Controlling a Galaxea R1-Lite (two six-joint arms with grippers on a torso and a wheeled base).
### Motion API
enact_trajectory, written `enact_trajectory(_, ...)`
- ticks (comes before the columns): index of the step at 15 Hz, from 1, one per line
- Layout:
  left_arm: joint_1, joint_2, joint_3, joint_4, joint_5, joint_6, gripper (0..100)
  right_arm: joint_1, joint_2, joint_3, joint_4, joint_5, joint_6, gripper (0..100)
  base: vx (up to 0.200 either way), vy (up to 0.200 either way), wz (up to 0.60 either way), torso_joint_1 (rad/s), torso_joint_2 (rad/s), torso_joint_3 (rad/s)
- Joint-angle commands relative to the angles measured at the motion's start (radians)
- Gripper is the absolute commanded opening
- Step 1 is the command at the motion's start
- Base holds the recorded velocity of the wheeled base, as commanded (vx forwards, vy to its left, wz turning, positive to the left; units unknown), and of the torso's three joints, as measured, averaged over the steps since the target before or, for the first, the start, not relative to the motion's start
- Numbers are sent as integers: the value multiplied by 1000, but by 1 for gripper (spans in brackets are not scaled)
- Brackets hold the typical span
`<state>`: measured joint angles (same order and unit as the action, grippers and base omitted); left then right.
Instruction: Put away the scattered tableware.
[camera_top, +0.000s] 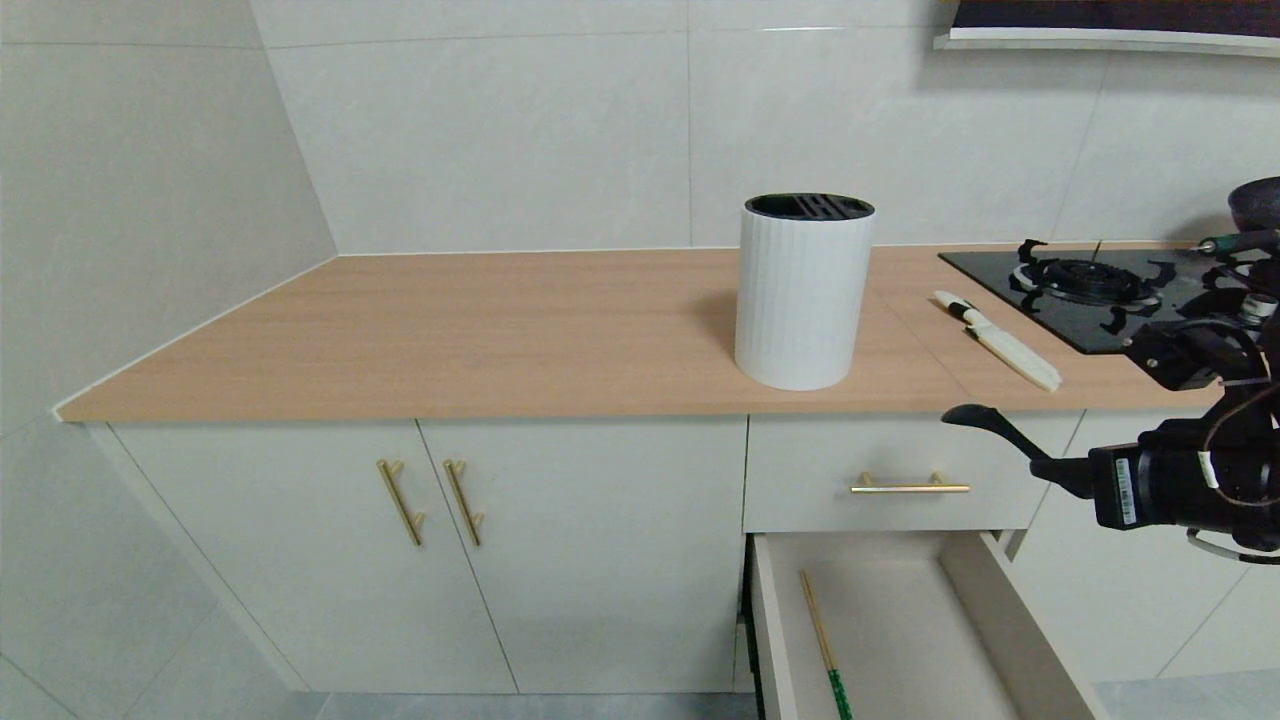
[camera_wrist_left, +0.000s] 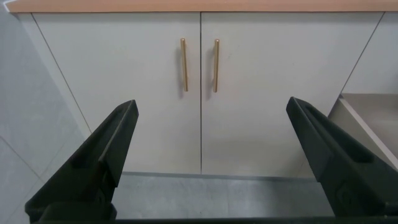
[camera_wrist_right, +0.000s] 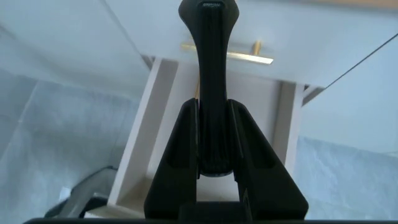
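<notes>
Step in hand, by my reading: carrying a piece to storage. Your right gripper (camera_top: 1050, 465) is clamped on a black-handled utensil (camera_top: 985, 420), held over the open drawer (camera_top: 770, 620) where chopsticks (camera_top: 822, 640) lie. Your left gripper (camera_wrist_left: 211, 109) stands wide and holds nothing. A knife (camera_top: 1000, 342) lies on the counter near the white holder (camera_top: 800, 290). Next you likely need to lower the utensil and release it between the drawer walls.

Black hob (camera_top: 1085, 285) in wooden countertop (camera_top: 500, 330), possibly a pan (camera_top: 1256, 200) on it.
</notes>
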<state>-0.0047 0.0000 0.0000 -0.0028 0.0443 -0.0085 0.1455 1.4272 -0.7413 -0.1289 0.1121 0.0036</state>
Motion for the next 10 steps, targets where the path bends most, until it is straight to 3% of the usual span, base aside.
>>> enact_trajectory(1, 0, 0, 0, 0, 0, -1, 100, 0, 4, 6, -1, -2, -1, 0, 0, 0, 0, 0, 0, 0)
enact_trajectory(10, 0, 0, 0, 0, 0, -1, 100, -15, 56, 25, -1, -3, -60, 0, 0, 0, 0, -156, 401, 246)
